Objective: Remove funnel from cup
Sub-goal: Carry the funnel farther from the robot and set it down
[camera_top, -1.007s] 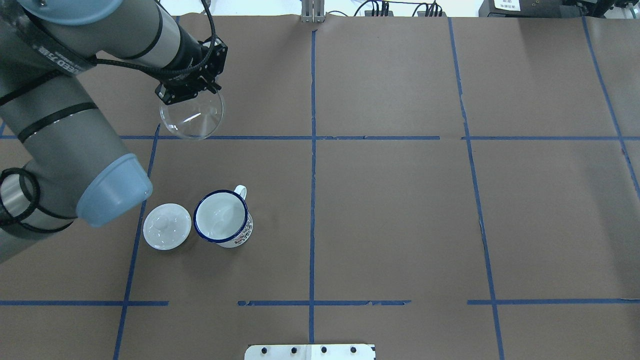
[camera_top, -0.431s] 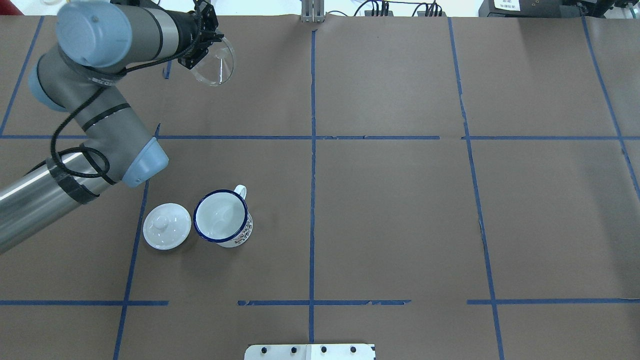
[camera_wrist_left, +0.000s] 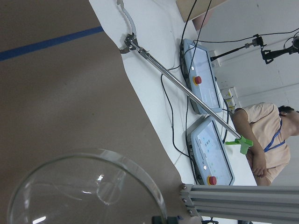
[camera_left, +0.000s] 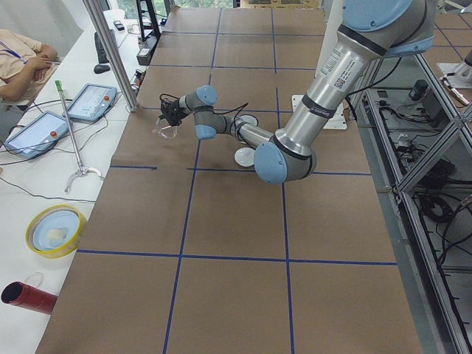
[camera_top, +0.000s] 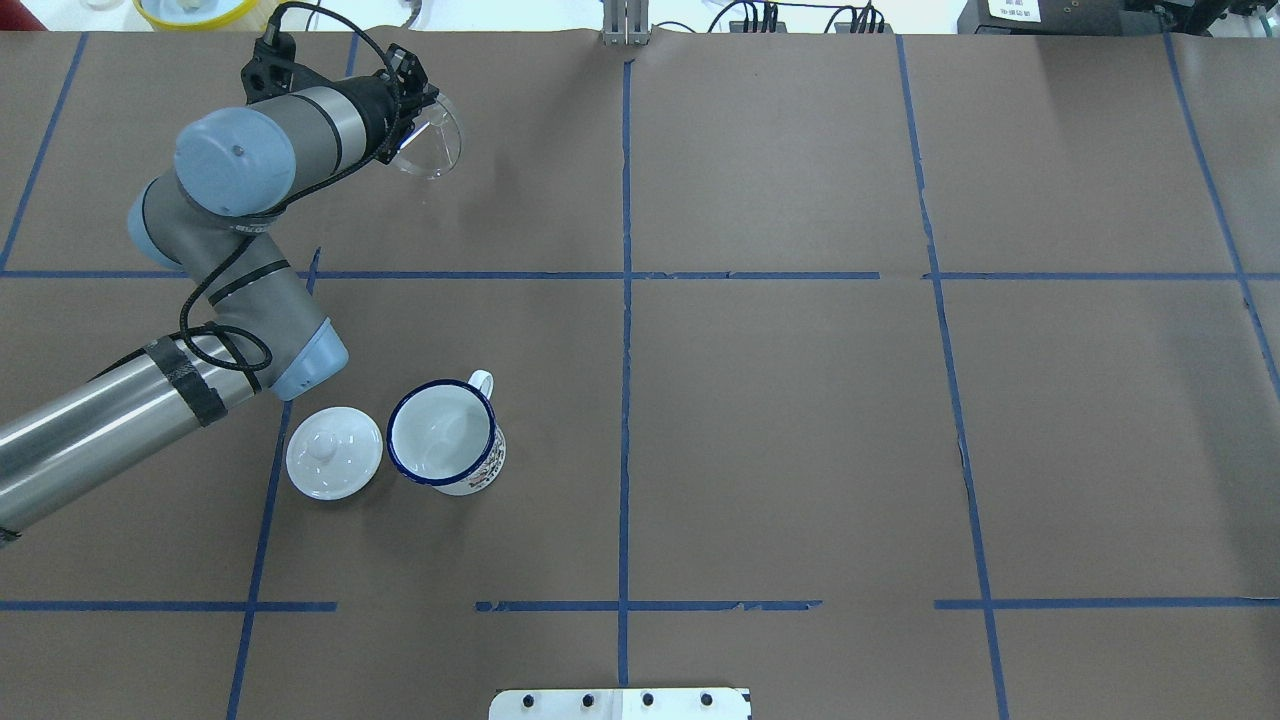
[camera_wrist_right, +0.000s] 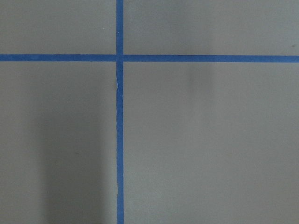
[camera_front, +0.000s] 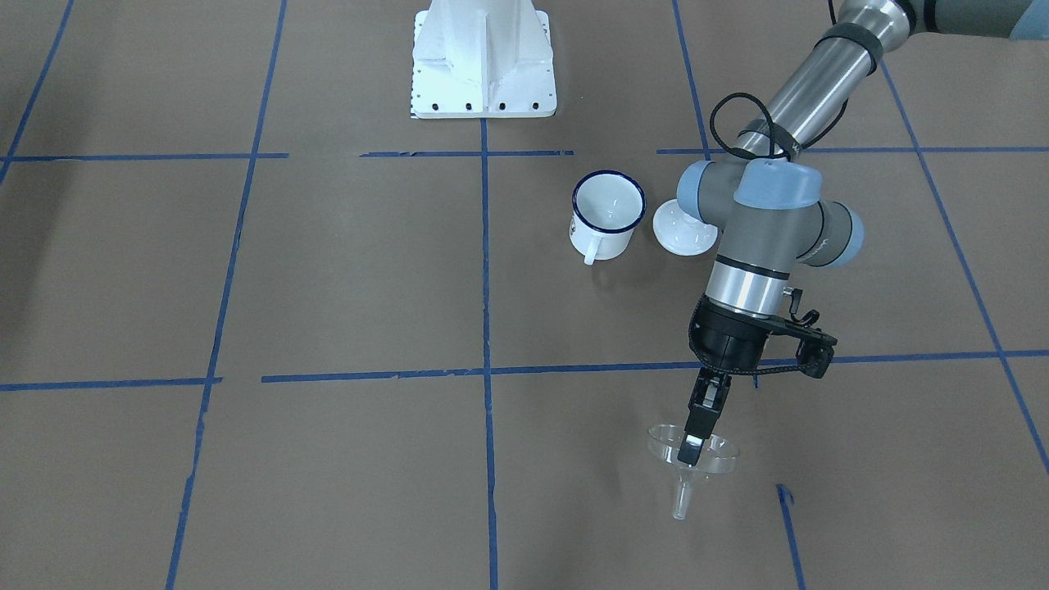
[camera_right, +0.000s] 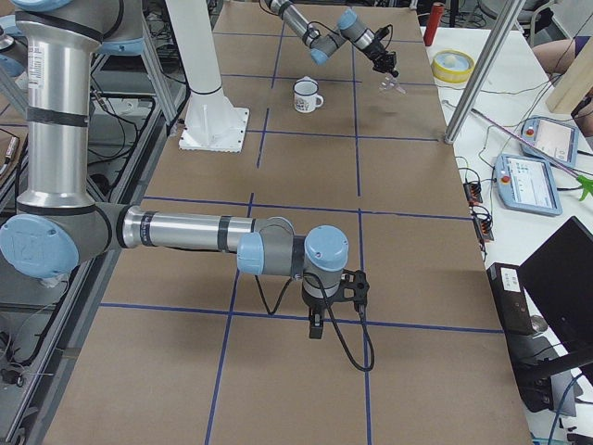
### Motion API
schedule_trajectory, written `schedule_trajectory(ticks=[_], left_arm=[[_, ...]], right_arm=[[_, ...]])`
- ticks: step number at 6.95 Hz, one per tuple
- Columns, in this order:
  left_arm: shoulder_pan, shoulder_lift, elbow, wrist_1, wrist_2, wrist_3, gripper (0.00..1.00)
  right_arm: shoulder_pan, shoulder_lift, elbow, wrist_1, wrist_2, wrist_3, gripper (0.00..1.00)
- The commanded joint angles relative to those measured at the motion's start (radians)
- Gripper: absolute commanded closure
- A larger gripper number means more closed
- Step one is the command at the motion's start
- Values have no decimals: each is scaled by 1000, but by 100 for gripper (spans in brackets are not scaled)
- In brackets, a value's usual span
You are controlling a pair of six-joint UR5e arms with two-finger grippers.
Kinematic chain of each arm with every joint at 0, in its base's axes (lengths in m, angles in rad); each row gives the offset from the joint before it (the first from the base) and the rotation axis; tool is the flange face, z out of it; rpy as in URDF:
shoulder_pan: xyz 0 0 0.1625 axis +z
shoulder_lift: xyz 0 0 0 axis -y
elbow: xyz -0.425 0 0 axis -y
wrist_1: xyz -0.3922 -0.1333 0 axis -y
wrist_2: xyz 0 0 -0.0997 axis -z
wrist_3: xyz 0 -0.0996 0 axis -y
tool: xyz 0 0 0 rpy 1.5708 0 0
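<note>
The clear plastic funnel [camera_front: 711, 456] is out of the cup and hangs spout-down, low over the brown paper near the table's far left corner. It also shows in the overhead view [camera_top: 436, 147] and the left wrist view [camera_wrist_left: 84, 191]. My left gripper [camera_front: 690, 453] is shut on its rim. The white enamel cup [camera_top: 443, 435] with the dark blue rim stands upright and empty, well apart from the funnel; it shows in the front view too [camera_front: 606, 215]. My right gripper [camera_right: 315, 329] shows only in the exterior right view, so I cannot tell whether it is open or shut.
A white domed lid [camera_top: 334, 452] with a knob lies beside the cup, on the side away from its handle. The left arm's wrist [camera_top: 300, 365] hangs near the lid. The table's far edge, with a post [camera_wrist_left: 233, 203] and operator tablets, is close to the funnel.
The left arm has carried the funnel away from the cup toward the table's far left corner and lowered it. The cup and lid have not moved.
</note>
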Motion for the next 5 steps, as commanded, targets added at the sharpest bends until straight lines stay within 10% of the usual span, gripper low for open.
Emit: schedule_trajectory(ticks=[1,5], left_arm=[[3,-18,94,-178,-2,-1,100],[51,36,24,-190,-62,32,100]], right_arm=[[0,0,0,0,0,0,0],[0,0,0,0,0,0,0]])
